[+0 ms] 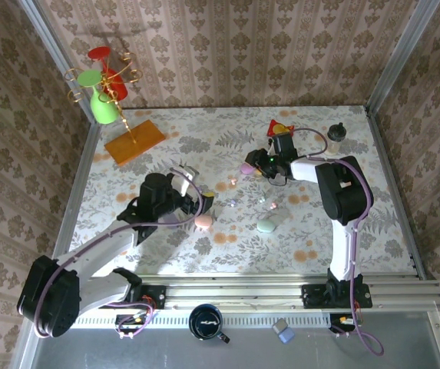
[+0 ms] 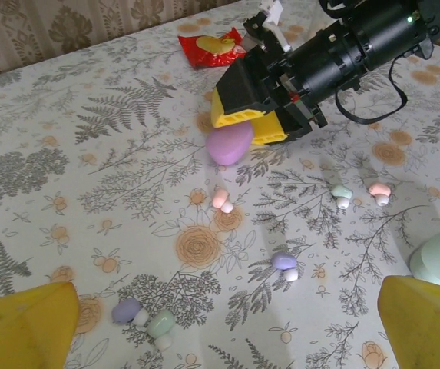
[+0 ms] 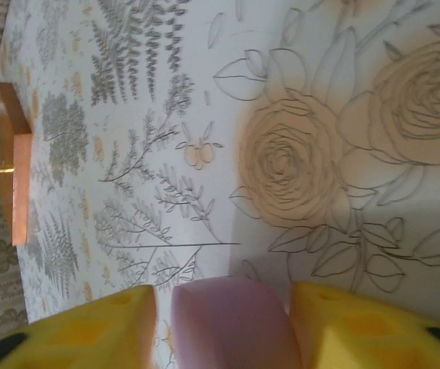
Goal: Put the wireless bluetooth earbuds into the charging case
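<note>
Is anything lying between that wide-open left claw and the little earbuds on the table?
Nothing visible does. The left gripper hangs open over the table, and the earbuds lie on bare cloth just ahead of it.

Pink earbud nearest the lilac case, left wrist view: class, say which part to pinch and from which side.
Pinch the pink earbud across its rounded body, probably straight down from above. It lies flat on the table with its pale tip to the lower right, leaving both flanks free; the lilac case sits apart, beyond it.
</note>
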Controlling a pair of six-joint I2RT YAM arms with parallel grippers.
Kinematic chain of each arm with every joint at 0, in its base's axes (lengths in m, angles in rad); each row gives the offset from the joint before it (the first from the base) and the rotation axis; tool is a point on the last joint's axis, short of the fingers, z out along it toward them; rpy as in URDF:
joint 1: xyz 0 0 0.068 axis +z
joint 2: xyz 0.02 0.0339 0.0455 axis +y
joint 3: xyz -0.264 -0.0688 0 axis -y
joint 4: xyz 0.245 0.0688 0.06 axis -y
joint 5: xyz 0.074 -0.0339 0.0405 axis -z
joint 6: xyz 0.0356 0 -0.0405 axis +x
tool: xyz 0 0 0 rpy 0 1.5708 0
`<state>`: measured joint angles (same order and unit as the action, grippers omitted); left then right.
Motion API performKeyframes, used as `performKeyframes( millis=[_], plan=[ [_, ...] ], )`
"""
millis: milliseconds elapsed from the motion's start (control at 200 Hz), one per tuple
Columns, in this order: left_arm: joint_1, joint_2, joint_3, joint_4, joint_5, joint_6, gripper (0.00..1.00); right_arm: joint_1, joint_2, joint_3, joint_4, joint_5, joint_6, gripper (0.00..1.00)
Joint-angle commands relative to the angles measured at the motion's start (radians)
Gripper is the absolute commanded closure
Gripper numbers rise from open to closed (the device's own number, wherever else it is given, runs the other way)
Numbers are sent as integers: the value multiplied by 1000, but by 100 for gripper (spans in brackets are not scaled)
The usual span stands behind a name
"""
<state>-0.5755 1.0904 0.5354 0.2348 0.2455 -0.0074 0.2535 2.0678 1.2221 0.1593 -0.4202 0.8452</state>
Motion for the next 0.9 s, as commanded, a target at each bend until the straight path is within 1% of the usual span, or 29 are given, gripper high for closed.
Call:
performKeyframes(
  millis=[0, 85, 215, 335, 410, 515, 590, 665, 730, 805, 825, 895],
  plan=[
    [8, -26, -12, 11, -36, -4, 0, -12, -72, 8, -99, 50, -86, 39],
    [16, -33, -7, -6, -50, -34, 0, -13, -139, -20, -127, 70, -143, 33],
    [30, -40, 8, -36, -96, -82, 0, -9, -255, -82, -180, 99, -252, 31],
    [48, -31, 26, -79, -158, -113, 0, 4, -366, -136, -227, 72, -399, 29],
    [61, -29, 27, -89, -191, -138, 0, 26, -430, -159, -264, 71, -520, 28],
    [70, -39, 18, -84, -214, -153, 0, 75, -494, -195, -275, 109, -692, 25],
    [73, -53, 5, -65, -222, -162, 0, 106, -527, -226, -239, 79, -766, 24],
    [82, -61, 9, -71, -224, -184, 0, 160, -546, -244, -206, 59, -831, 23],
    [98, -63, 21, -96, -203, -208, 0, 213, -545, -246, -197, 24, -926, 22],
    [112, -61, 13, -88, -169, -244, 0, 284, -529, -237, -195, 30, -1009, 21],
    [144, -62, 10, -85, -161, -255, 0, 301, -522, -234, -198, 30, -1038, 21],
    [183, -68, 3, -85, -138, -302, 0, 363, -504, -222, -214, 42, -1139, 22]
  ],
)
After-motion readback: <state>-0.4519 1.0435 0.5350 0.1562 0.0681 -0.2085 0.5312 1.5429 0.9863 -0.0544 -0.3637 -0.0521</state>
